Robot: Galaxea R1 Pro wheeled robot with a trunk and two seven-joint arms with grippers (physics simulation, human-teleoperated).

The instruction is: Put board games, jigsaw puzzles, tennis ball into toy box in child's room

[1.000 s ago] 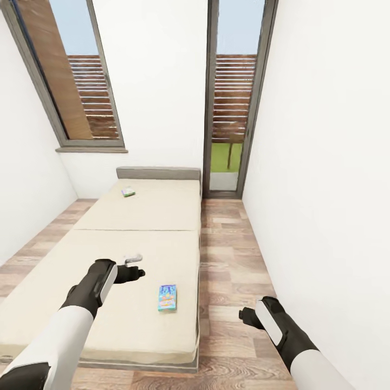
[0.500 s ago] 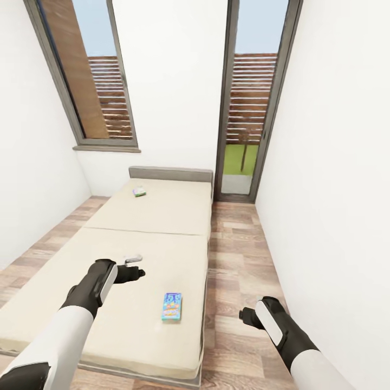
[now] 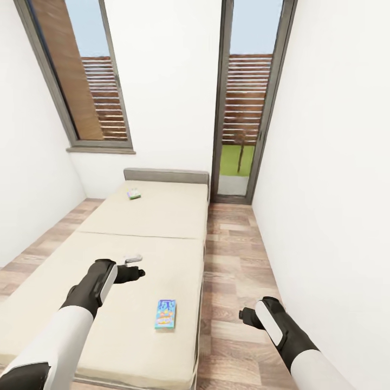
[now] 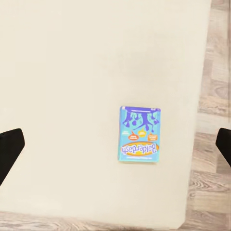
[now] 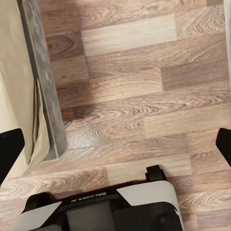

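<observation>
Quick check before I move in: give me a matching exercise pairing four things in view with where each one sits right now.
Things:
1. blue board game
2. green-edged board game
3. left gripper
4. right gripper

Places:
A. over the wood floor beside the bed
B. near the grey headboard end of the bed
C. flat on the near part of the mattress, close to its floor-side edge
D. above the mattress, short of the blue box

Pairs: 1-C, 2-B, 3-D, 4-A
</observation>
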